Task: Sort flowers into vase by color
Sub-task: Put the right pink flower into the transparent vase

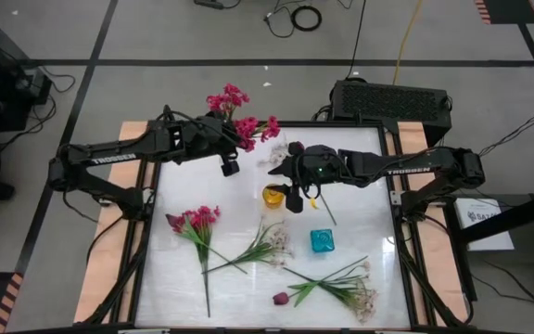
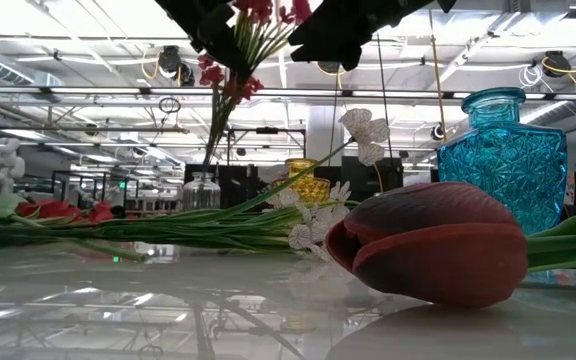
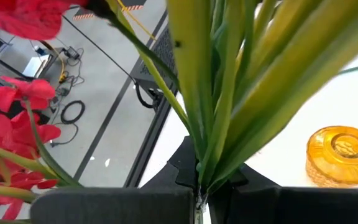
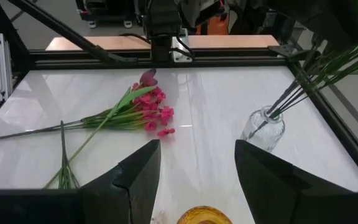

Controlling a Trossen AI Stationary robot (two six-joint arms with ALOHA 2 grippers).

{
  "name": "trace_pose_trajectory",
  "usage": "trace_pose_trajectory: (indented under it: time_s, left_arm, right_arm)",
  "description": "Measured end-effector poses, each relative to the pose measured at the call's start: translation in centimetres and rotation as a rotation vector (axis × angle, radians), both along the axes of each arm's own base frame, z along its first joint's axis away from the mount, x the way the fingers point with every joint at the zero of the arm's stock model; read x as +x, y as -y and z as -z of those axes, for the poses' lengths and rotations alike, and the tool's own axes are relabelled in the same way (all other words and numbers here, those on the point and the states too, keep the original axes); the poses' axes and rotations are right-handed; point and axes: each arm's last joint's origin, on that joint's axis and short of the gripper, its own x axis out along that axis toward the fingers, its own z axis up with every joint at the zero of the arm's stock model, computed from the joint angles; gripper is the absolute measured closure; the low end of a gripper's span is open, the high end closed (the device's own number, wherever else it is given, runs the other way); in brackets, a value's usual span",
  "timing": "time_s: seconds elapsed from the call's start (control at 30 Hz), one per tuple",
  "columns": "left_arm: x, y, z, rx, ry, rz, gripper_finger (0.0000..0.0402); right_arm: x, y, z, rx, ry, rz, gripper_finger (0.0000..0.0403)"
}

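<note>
My left gripper (image 1: 233,156) is over the table's far middle, shut on a magenta-pink flower sprig (image 1: 239,119). The sprig's stems run down to a clear glass vase (image 4: 263,132). My right gripper (image 4: 197,168) hangs open and holds nothing, just above a yellow vase (image 1: 273,196). A blue vase (image 1: 323,241) stands right of centre. On the table lie a pink bunch (image 1: 197,223), three white sprigs (image 1: 267,246) (image 1: 350,289) and a maroon tulip (image 2: 428,245). My left gripper pinches the sprig's bundle of green stems (image 3: 199,177) between its two fingers, coming from the table's left and slanting down. The sprig tilts, with its blossoms (image 3: 17,106) raised toward the far edge. Its lower stem ends reach the clear vase's mouth (image 4: 270,114).
A black box (image 1: 392,100) sits beyond the far edge. The two arms stand close together over the far middle. Near the right gripper a white blossom (image 2: 365,132) shows on a long stem. Bare tabletop (image 1: 179,186) lies along the left side.
</note>
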Motion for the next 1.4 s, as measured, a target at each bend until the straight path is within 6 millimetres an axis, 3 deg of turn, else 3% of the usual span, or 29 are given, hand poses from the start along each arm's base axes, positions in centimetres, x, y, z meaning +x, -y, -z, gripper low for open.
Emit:
trace_pose_trajectory:
  time_s: [0.57,1.07,1.4]
  left_arm:
    - [0.1,-0.4,0.5,-0.022,-0.018,-0.023,0.0383]
    - [0.6,-0.6,1.5,-0.017,-0.075,-0.051,0.0292]
    - [-0.4,-0.4,1.9,-0.03,-0.168,-0.072,0.0202]
  right_arm:
    - [0.0,0.0,0.0,0.0,-0.001,0.0,0.0204]
    - [0.0,0.0,0.1,0.001,-0.014,0.0,0.0204]
    - [-0.1,0.0,0.3,0.002,-0.033,0.0,0.0204]
